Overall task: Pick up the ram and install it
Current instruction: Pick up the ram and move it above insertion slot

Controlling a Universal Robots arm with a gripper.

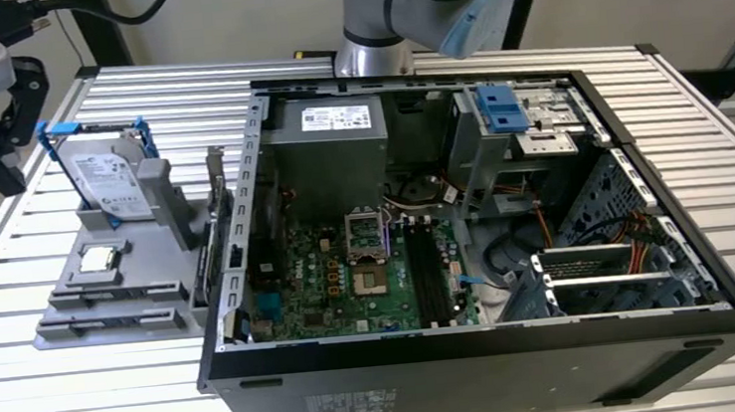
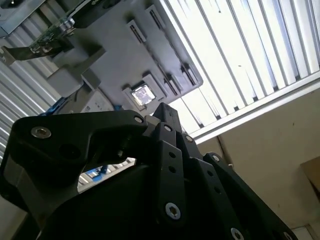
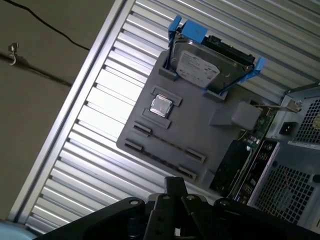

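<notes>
Surface: slatted metal table (image 1: 77,391), open computer case (image 1: 488,365) on it.
Gripper (image 3: 175,182): jaws closed, nothing between them, near grey tray (image 3: 200,125), well apart from computer case.
Ram: cannot tell whether in tray grooves or motherboard slots (image 1: 427,271).
Progress: nothing gripped; install unconfirmed.
</notes>
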